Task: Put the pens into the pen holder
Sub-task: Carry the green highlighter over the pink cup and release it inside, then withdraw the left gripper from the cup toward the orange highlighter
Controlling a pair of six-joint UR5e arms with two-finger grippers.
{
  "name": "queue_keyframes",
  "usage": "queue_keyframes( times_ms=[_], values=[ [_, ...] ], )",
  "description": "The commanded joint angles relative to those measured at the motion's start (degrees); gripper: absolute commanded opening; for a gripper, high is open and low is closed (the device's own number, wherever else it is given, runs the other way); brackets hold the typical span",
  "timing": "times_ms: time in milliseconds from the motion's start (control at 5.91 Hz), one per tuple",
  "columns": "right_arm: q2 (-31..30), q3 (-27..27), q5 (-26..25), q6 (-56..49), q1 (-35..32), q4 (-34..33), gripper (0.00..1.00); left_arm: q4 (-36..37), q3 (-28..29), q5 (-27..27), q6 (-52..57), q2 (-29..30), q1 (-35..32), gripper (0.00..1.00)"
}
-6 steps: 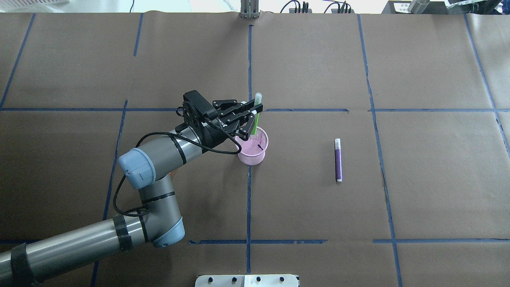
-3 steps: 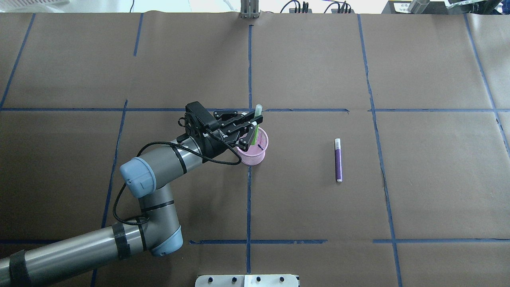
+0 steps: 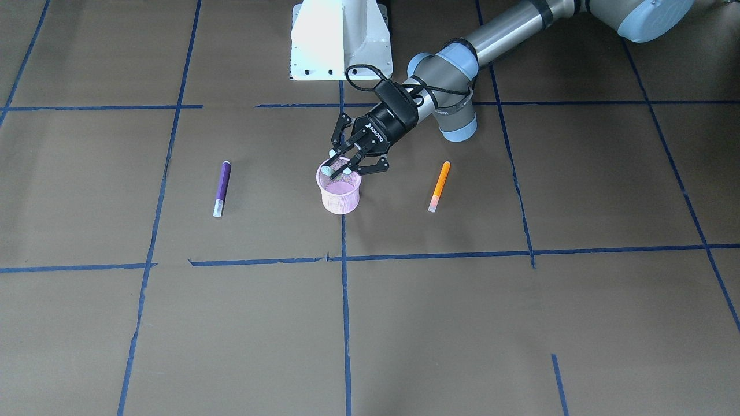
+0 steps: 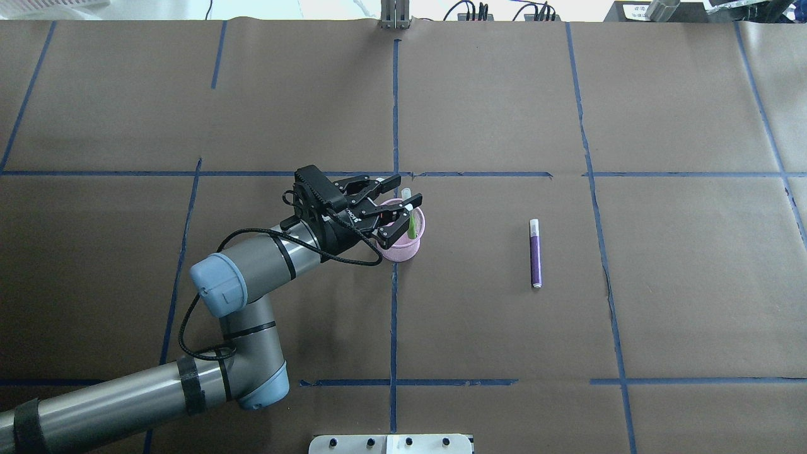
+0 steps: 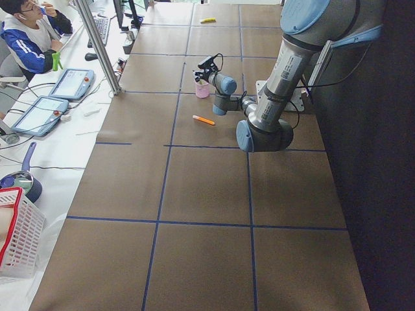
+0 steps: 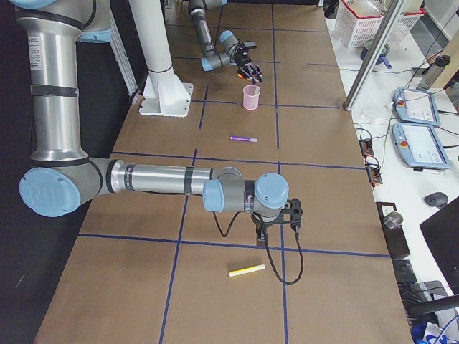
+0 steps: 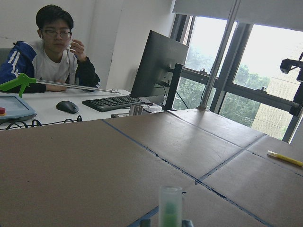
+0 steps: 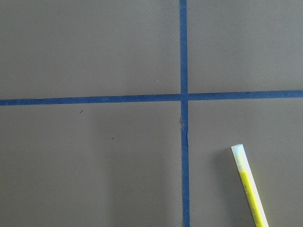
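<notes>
The pink mesh pen holder stands near the table's middle; it also shows in the front view. The green pen stands in it and leans on the rim, its pale cap sticking out. My left gripper is open just over the holder, its fingers spread to either side of the pen and apart from it. The purple pen lies flat to the holder's right. The orange pen lies flat on the other side, hidden under my arm in the overhead view. My right gripper shows only in the exterior right view; it is open.
A yellow pen lies far off near the right gripper and shows in the right wrist view. Blue tape lines grid the brown table. The robot's white base is in front of the holder. An operator sits beyond the table's far edge.
My left gripper has come down over the holder and opened. The green pen has left its fingers and dropped into the holder, now leaning on the rim.
</notes>
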State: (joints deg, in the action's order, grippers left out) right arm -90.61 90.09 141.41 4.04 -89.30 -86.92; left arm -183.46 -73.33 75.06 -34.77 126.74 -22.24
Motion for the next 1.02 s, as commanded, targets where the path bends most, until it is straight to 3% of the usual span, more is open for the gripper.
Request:
queue_keyframes(
  times_ms=[0, 339, 846],
  values=[
    [0.0, 0.0, 0.0, 0.0, 0.0, 0.0, 1.0, -0.1, -0.2, -0.1, -0.1, 0.3, 0.0, 1.0],
    [0.0, 0.0, 0.0, 0.1, 0.0, 0.0, 1.0, 3.9, -5.6, 0.1, -0.6, 0.0, -1.0, 1.0],
    [0.1, -0.1, -0.3, -0.4, 1.2, 0.2, 1.0, 33.4, -23.2, 0.4, -1.6, -4.1, -4.6, 1.0]
  ],
)
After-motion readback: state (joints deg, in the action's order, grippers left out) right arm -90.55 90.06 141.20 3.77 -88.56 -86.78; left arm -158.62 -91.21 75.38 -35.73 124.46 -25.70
